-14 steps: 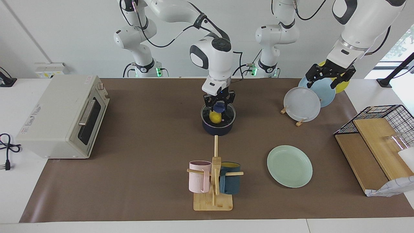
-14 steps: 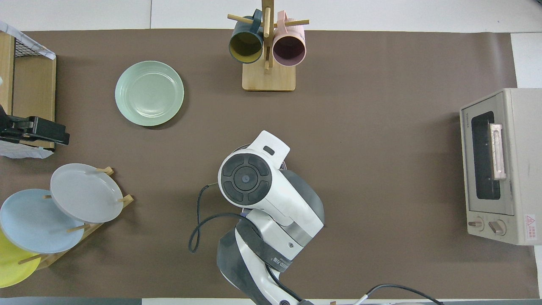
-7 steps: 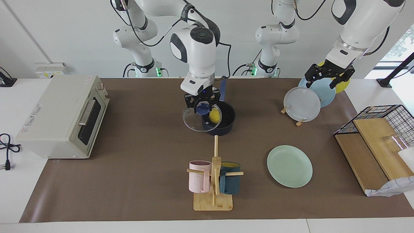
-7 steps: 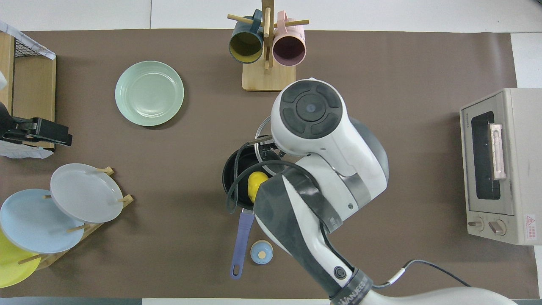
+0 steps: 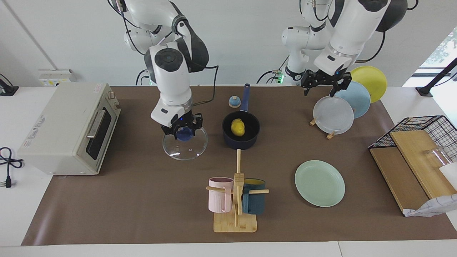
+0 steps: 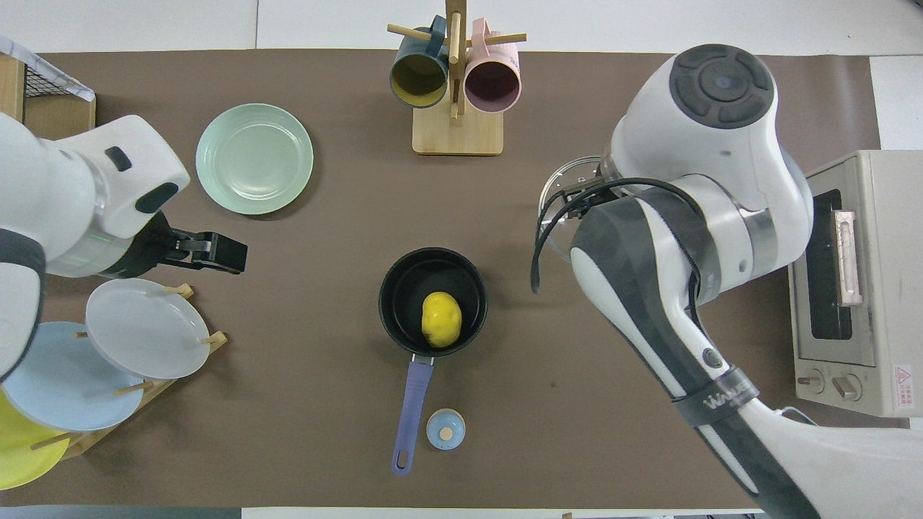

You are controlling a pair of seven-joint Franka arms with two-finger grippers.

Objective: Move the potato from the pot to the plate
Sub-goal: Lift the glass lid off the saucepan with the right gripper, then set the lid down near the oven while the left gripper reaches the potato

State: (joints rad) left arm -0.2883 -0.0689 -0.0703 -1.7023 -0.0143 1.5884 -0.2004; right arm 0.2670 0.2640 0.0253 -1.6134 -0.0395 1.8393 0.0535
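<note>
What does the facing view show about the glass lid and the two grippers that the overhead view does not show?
Only the facing view shows the right gripper shut on the glass lid by its blue knob, and the left gripper open above the grey plate. Only the overhead view shows the pot interior from directly above. Both show the potato in the uncovered pot and the plate bare.

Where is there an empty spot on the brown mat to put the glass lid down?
The right end effector holds the glass lid over bare mat between the toaster oven and the pot; that patch is free. More room lies between the pot and the green plate. It is crowded by the plate rack and mug stand.
</note>
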